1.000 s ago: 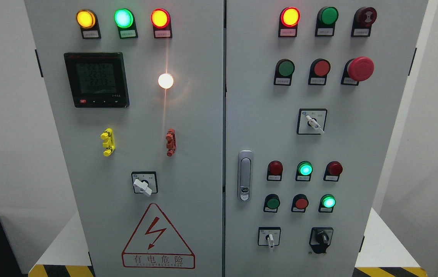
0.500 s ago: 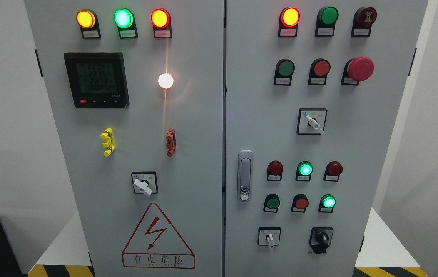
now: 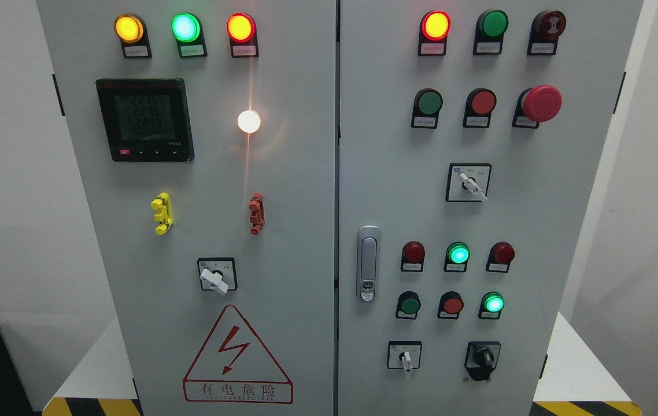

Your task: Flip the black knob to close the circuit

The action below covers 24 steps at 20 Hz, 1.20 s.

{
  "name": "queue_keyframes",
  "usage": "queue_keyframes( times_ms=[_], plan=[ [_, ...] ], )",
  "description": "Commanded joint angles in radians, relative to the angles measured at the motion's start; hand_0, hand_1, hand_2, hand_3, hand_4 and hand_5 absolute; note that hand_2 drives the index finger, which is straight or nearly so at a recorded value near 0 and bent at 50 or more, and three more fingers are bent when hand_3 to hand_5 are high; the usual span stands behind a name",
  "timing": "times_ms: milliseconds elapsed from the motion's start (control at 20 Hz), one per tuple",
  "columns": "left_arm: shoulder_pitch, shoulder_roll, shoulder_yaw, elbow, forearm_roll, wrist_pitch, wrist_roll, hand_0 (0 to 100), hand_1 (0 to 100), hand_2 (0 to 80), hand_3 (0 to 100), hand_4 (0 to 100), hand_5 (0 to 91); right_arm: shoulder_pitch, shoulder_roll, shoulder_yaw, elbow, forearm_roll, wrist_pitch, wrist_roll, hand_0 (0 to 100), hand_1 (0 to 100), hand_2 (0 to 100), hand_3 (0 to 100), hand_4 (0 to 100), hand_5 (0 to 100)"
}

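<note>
Neither robot hand appears in the head view, so whether the fingers are spread or curled cannot be told, and no arm enters from either lower corner. The black knob (image 3: 484,357) sits at the bottom right of the grey control cabinet (image 3: 306,173), on its right-hand door, low down near the lower edge of the picture. It is mounted on a black plate, just right of a white-handled selector switch (image 3: 405,356) and below a lit green indicator lamp (image 3: 494,303). Its short grip ridge seems to run close to upright, perhaps tipped a little to the left, though it is too small and dark to be sure. Because the knob lies right of the cabinet's centre seam and close to where the right arm would come in, the right hand looks the nearer one for the job; it would have to rise from below and reach forward to the door face. The grasp probably calls for fingers either side of the ridge, then a twist about an axis pointing out of the door. The task appears not yet begun. The door latch (image 3: 368,263) stands well to the left of the knob and out of the way.
</note>
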<state>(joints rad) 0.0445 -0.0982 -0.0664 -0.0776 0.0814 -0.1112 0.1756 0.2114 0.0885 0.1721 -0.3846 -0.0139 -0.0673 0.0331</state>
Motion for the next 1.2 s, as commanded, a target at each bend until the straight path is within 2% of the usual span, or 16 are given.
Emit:
queue_keyframes(
  times_ms=[0,50,250,350,650,750,950,1150],
  plan=[
    [0.000,0.000,0.000,-0.001,0.000,-0.001,-0.001,12,56,0.0,0,0,0.0,0.037,-0.012,0.129,-0.203,0.135,-0.002,-0.087,0,4,18,23,25,13],
    [0.000,0.000,0.000,-0.001,0.000,-0.001,0.001,12,56,0.0,0,0,0.0,0.039,-0.010,0.130,-0.221,0.178,-0.002,-0.111,0,4,21,27,29,21],
    [0.000,0.000,-0.001,0.001,0.000,-0.001,-0.001,12,56,0.0,0,0,0.0,0.042,-0.007,0.130,-0.281,0.291,0.001,-0.220,0,4,30,42,41,36],
    [0.000,0.000,0.000,-0.001,0.000,-0.001,-0.001,12,56,0.0,0,0,0.0,0.039,-0.007,0.130,-0.312,0.345,0.001,-0.269,0,5,39,54,51,46],
    [0.000,0.000,0.000,-0.001,0.000,-0.001,-0.001,12,56,0.0,0,0,0.0,0.039,-0.019,0.122,-0.410,0.494,0.001,-0.369,0,7,48,65,62,59],
    [0.000,0.000,0.000,0.001,0.000,-0.001,-0.001,12,56,0.0,0,0,0.0,0.039,-0.021,0.121,-0.460,0.534,0.001,-0.386,0,8,50,66,64,61],
    [0.000,0.000,0.000,-0.001,0.000,-0.001,-0.001,12,56,0.0,0,0,0.0,0.043,-0.038,0.089,-0.583,0.595,0.000,-0.387,0,8,52,68,66,63],
    [0.000,0.000,0.000,0.001,0.000,-0.001,-0.001,12,56,0.0,0,0,0.0,0.048,-0.026,0.018,-0.720,0.690,0.001,-0.378,0,9,54,70,68,66]
  ],
)
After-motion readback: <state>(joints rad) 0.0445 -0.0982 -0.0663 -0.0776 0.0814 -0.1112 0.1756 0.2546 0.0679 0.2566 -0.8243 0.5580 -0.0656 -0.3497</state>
